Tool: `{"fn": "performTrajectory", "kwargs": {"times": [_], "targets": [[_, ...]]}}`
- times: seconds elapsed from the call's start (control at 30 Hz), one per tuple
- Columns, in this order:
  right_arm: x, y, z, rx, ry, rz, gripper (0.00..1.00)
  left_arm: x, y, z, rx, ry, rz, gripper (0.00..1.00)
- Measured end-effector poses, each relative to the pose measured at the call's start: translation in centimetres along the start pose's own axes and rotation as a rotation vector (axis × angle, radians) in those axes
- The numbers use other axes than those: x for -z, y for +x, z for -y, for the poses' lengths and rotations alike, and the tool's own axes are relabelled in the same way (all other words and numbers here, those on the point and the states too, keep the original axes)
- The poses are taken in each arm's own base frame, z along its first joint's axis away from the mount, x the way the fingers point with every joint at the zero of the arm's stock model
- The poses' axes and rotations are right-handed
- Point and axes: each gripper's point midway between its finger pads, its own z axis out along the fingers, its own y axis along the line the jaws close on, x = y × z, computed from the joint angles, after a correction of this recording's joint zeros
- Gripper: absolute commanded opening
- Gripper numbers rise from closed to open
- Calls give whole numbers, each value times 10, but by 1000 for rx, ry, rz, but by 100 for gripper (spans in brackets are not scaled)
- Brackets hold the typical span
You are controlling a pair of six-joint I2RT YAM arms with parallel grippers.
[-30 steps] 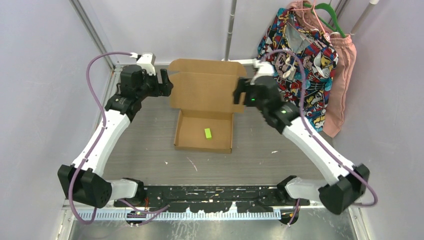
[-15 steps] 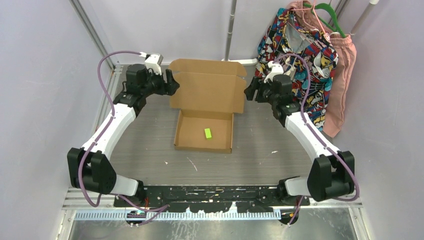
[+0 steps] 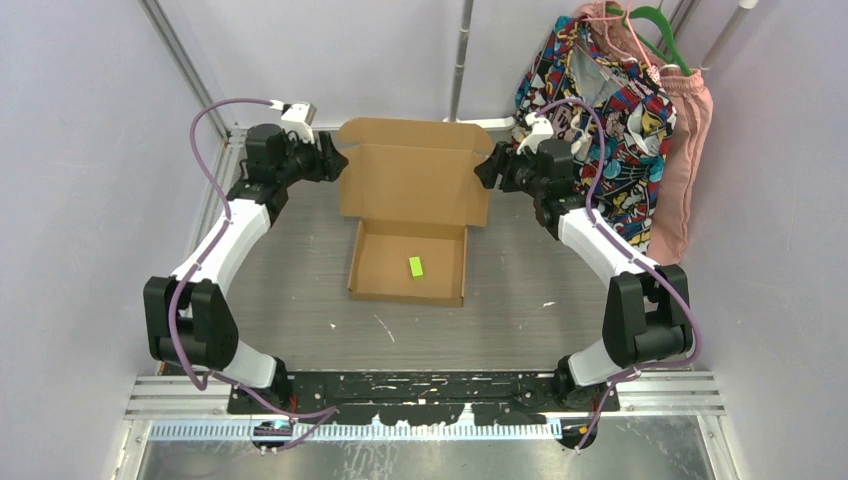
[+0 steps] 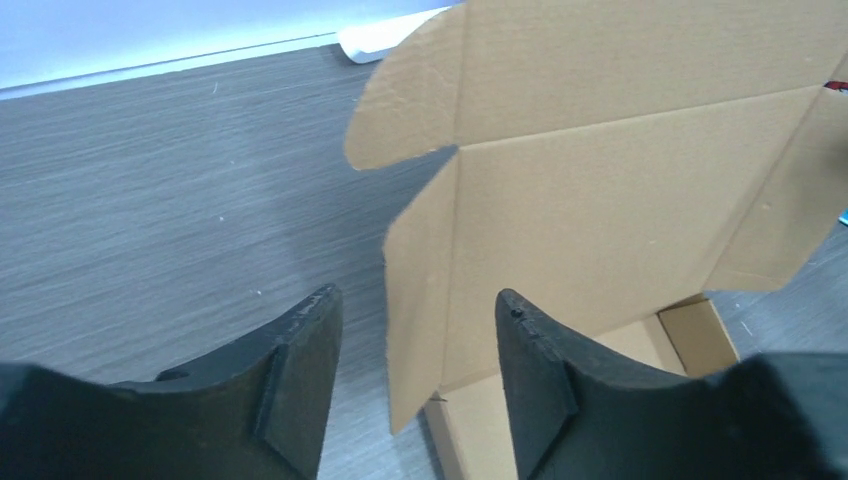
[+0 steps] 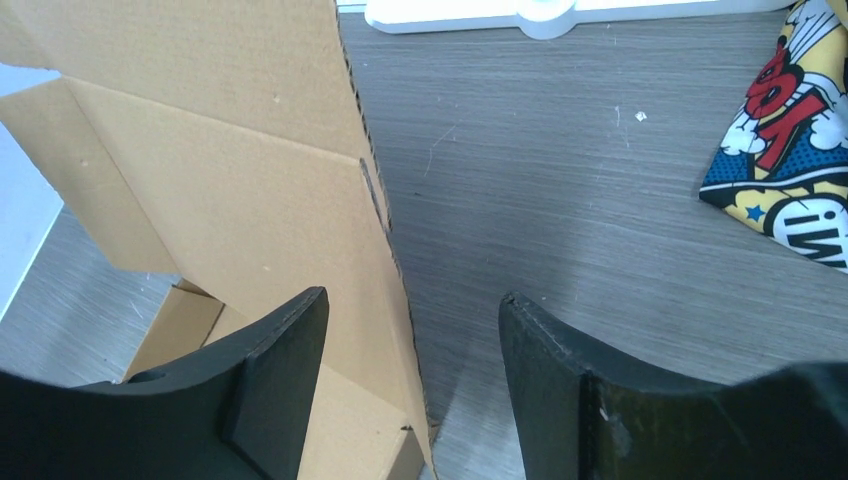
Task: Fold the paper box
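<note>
The brown cardboard paper box (image 3: 410,265) sits mid-table with its tray formed and its lid (image 3: 412,178) standing upright at the back. A small green piece (image 3: 415,265) lies inside the tray. My left gripper (image 3: 336,160) is open at the lid's left edge; in the left wrist view its gripper (image 4: 418,312) straddles the lid's left side flap (image 4: 415,270). My right gripper (image 3: 484,170) is open at the lid's right edge; in the right wrist view its gripper (image 5: 412,312) straddles the lid's right side flap (image 5: 330,250). Neither pair of fingers touches the card.
Patterned and pink clothes (image 3: 610,110) hang at the back right, and a corner of the cloth (image 5: 790,170) shows near my right gripper. A white bracket (image 5: 520,14) lies at the back wall. Grey walls close in both sides.
Both arms have reached further back and down. The left gripper moved slightly back and down along the lid's left edge. The right gripper moved slightly back and down at the lid's right edge.
</note>
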Motion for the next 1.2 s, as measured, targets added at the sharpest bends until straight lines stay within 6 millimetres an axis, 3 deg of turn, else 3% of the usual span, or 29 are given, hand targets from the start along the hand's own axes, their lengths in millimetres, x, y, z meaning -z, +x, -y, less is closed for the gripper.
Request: {"fn": "performTrajectory", "kwargs": {"times": [0.27,0.67,0.77,1.2], "targets": [[-7,-16,1,-8,-21,31,62,-19,12,-21,52,23,0,49],[-15,-15,-2,-31,-52,25,47,-29,9,-15,77,97,31,42],[-15,-16,-3,-34,-59,30,46,-31,10,-16,86,107,30,35],[-17,-13,-5,-47,-71,20,39,-38,18,-13,117,139,14,30]]}}
